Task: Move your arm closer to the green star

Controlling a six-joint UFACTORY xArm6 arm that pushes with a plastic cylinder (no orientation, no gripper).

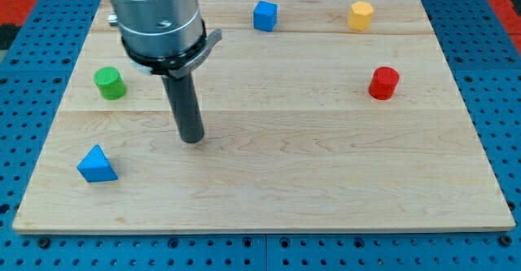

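Observation:
No green star shows in the camera view; part of the board's top left is hidden behind the arm. The only green block in view is a green cylinder (109, 83) near the board's left edge. My tip (192, 139) rests on the board, to the right of and below the green cylinder, well apart from it. A blue triangular block (98, 165) lies at the lower left, to the left of my tip and a little below it.
A blue cube (264, 15) and a yellow hexagonal block (361, 15) sit near the top edge. A red cylinder (383, 83) sits at the right. The wooden board (326, 173) lies on a blue pegboard table.

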